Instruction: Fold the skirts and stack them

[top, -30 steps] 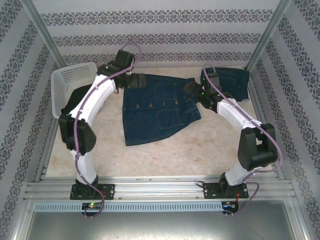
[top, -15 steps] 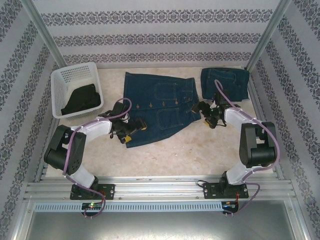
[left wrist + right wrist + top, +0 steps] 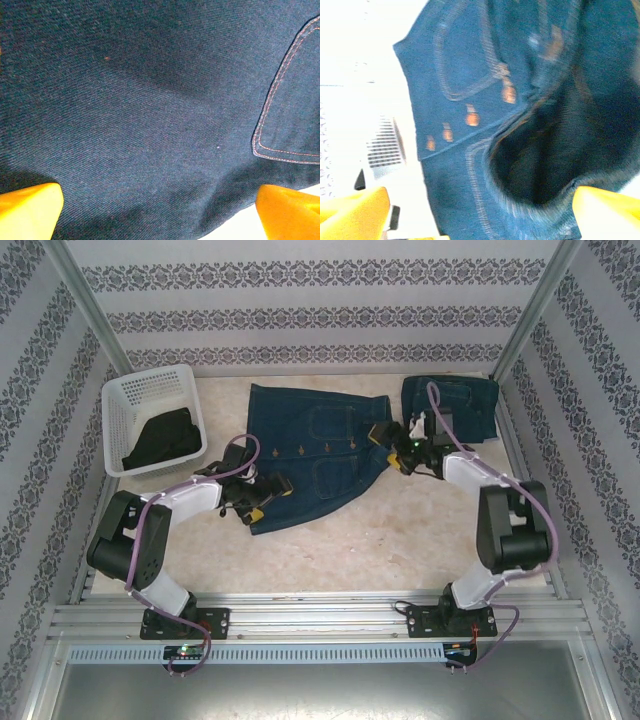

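Denim skirt (image 3: 312, 458) lies spread flat, trapezoidal, dark twill weave.

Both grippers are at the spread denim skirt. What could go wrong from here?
1. The right gripper hangs open at the spread denim skirt's gaping edge; it may pinch only one layer, skewing the fold.
2. The left gripper is open over flat cloth near the hem; it could bunch the cloth or slip off.
3. The right arm passes close by the folded denim skirt and might drag it.
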`<state>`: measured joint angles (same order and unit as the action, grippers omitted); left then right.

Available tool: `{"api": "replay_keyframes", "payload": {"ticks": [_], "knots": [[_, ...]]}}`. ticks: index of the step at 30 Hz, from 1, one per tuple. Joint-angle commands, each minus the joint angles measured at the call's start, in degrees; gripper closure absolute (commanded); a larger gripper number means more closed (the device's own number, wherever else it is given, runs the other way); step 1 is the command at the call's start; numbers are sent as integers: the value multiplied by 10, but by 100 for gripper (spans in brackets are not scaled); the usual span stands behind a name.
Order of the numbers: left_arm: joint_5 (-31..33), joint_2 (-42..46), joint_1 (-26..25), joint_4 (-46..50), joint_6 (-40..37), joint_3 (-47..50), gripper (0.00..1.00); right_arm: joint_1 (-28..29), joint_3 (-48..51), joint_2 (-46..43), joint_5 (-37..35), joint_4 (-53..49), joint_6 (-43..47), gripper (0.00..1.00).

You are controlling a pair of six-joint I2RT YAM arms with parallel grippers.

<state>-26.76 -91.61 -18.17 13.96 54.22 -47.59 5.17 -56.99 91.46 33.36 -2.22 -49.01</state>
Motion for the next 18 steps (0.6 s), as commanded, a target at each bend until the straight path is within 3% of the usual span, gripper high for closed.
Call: {"api": "replay_keyframes", "payload": {"ticks": [1, 4, 7, 11, 14, 18], "knots": [[27, 3, 22, 45, -35, 14, 0, 13, -23, -111, -74, -93, 42, 5], [36, 8, 27, 75, -62, 1, 0, 19, 15, -162, -176, -175, 25, 5], [41, 3, 30, 100, -85, -9, 0, 14, 25, -159, -221, -231, 39, 5], [23, 6, 31, 124, -99, -16, 0, 22, -7, -108, -157, -234, 62, 9], [-13, 31, 30, 139, -104, -40, 0, 55, -67, -48, -125, -246, 91, 30], [-24, 65, 22, 162, -110, -96, 0, 87, -103, 23, -187, -249, 94, 64]]}}
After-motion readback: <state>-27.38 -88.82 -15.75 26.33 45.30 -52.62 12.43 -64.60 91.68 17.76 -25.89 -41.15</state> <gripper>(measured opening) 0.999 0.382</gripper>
